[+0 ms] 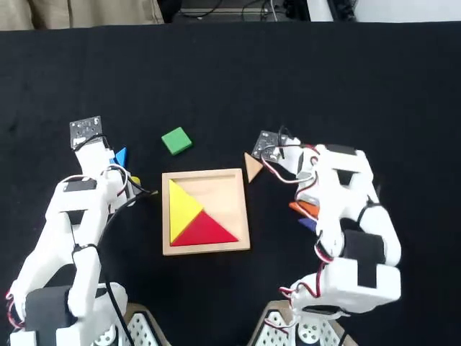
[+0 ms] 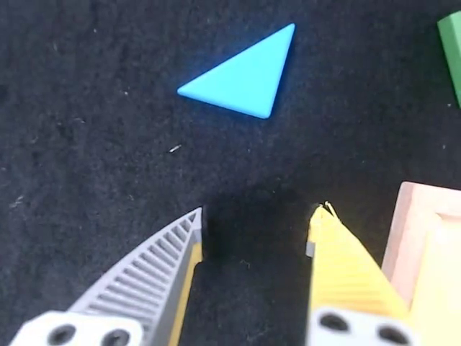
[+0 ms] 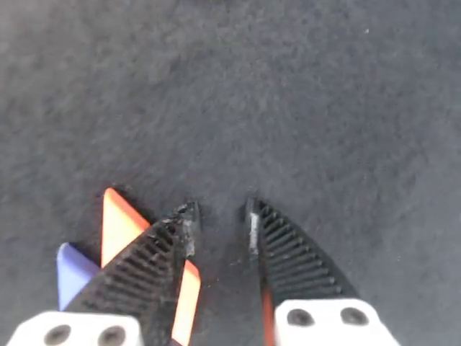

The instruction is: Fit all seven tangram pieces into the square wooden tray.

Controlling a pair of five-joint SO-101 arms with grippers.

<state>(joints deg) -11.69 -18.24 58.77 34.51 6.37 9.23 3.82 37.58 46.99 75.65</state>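
Observation:
The square wooden tray [image 1: 241, 211] lies mid-table with a yellow triangle [image 1: 181, 207] and a red triangle [image 1: 205, 230] inside. A blue triangle [image 2: 241, 76] lies on the cloth just ahead of my left gripper [image 2: 256, 216], which is open with nothing between its fingers; the tray's corner [image 2: 414, 231] is beside its yellow finger. My right gripper [image 3: 220, 215] is open by a narrow gap, low over the cloth right of the tray. An orange piece [image 3: 119, 220] and a purple piece [image 3: 72, 270] lie partly under its fingers. A green square [image 1: 176, 140] and a tan triangle [image 1: 253, 166] lie behind the tray.
Black cloth covers the whole table [image 1: 389, 86]. The far third and the front strip below the tray hold no objects. Both arm bases stand at the near edge.

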